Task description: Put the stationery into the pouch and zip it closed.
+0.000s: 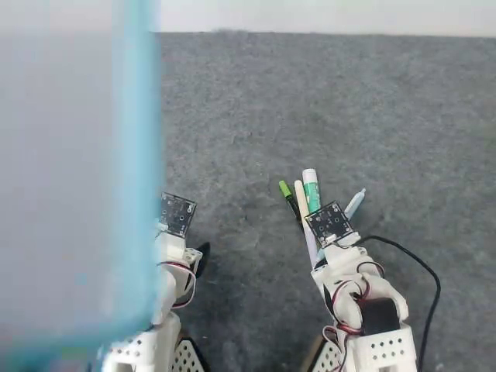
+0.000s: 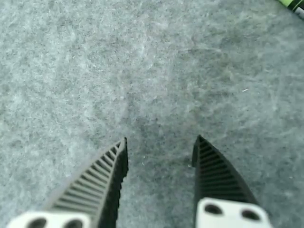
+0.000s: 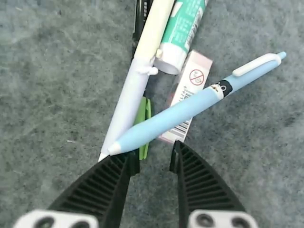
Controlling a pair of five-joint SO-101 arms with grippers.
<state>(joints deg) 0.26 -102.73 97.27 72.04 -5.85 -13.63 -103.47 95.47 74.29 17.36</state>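
Pointing: the blue pen (image 3: 199, 102) has its tip toward the right claw (image 3: 154, 154) and its clip end away, slanting across the eraser (image 3: 195, 71). The white pen (image 3: 133, 90) also lies tip-first toward the claw, and the two meet at their tips.
Long axes: in the high view the pile fans away from the arm, with the blue pen leaning out to the right.
Pile: the glue (image 3: 183, 28) lies beside the white pen, and a green marker (image 3: 145, 118) lies under both pens.
Surface: grey felt mat (image 1: 310, 101), with a pale wall (image 1: 310, 15) behind.
Left of high view: a blurred blue-edged sheet (image 1: 70, 194); I cannot tell what it is.
Right claw: partly open and gripping nothing, with the pen tips at one finger's tip.
Left claw (image 2: 161, 140): partly open and empty over bare mat, well apart from the pile.
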